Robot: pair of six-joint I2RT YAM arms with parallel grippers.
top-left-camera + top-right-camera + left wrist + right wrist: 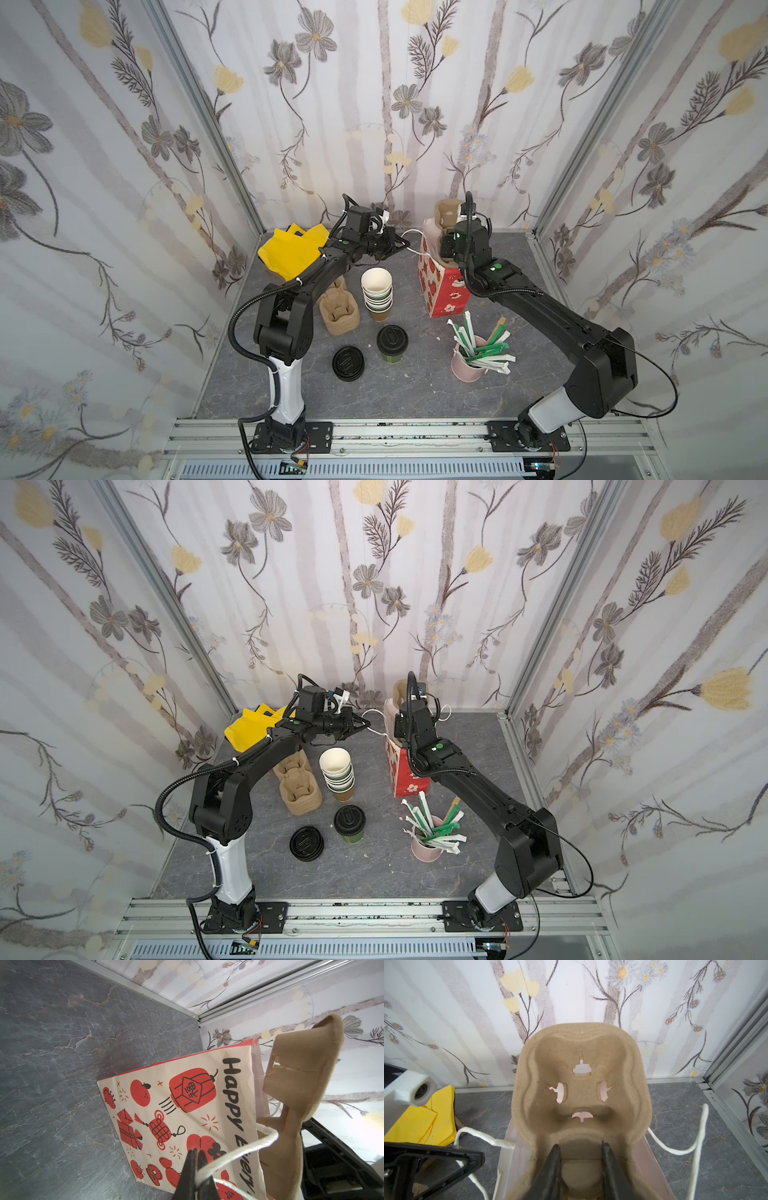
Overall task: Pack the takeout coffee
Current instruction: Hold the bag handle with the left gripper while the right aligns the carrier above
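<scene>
Olive-green paper with a black plastic sip lid: the takeout coffee (392, 344) stands upright on the grey table (415, 395). It is just beside the pile of loose lids (348, 363) and in front of the stack of lidless cups (376, 293). It is well apart from both my arms; nothing touches it.

My left gripper (196, 1155) is pinched tight on the white cord handle (239, 1153) of the red-and-cream bag (440, 291), drawing that side of the mouth outward. My right gripper (580, 1147) clasps the pulp carrier (581, 1053) across its narrow middle. The carrier stands on end, its lower part in the bag and its upper pocket above the rim.

I judge the cup will be light, though I cannot tell whether it is filled, so I would treat it as if liquid sits inside. The paper wall looks soft and would dent under a hard squeeze. The taper and smooth coating could let it slide down through my pads. The lid only presses on, so lifting by it risks popping it off.

I would take it around the body, high up just under the lid's rim, where the rolled edge stiffens the wall. I would close only until it holds and keep it upright all the way. The carrier's pocket is snug, so the cup should go in straight down.
</scene>
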